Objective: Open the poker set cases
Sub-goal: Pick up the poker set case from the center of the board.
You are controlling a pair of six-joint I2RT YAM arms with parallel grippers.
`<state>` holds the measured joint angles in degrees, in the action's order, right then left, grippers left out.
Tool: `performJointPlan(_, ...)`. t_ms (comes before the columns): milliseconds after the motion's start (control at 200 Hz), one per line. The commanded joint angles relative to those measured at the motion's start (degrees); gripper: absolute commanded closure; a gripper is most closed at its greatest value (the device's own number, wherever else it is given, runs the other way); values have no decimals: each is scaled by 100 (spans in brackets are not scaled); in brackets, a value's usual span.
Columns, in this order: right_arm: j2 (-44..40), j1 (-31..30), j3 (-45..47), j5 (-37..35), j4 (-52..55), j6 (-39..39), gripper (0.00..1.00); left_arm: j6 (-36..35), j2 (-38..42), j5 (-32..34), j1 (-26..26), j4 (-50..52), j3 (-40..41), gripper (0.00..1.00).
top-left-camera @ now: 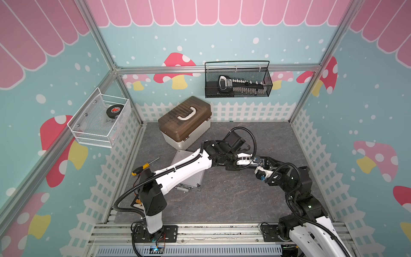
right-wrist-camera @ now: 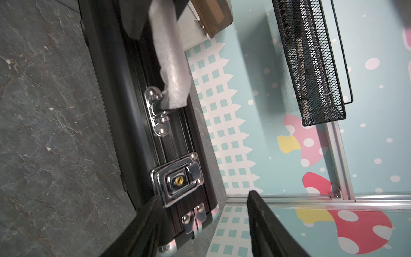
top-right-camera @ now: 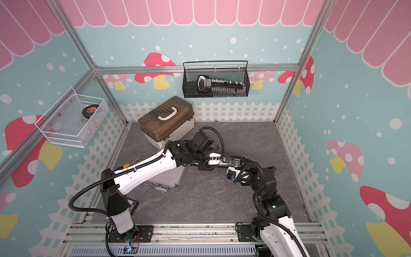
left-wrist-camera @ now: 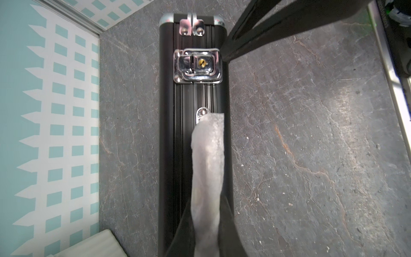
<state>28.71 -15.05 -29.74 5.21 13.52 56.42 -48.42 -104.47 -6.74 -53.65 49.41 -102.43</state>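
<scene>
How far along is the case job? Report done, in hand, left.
Done: nothing opened. The black case stands on edge with its latch shut.
In hand: the left fingers clamp its foam-wrapped handle. The right fingers are open beside that latch.
Left: release that latch, lift the lid, then open the silver case, which lies closed under the left arm.
</scene>
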Motion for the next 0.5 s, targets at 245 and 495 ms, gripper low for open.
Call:
performJointPlan(245, 117, -7, -699, 798, 744, -831, 38, -473, 312, -681, 99, 799, -521, 100)
performJointPlan(495, 424, -7, -1240, 1299, 1573, -841, 40, -442, 44, -485, 162, 1019, -1139, 100)
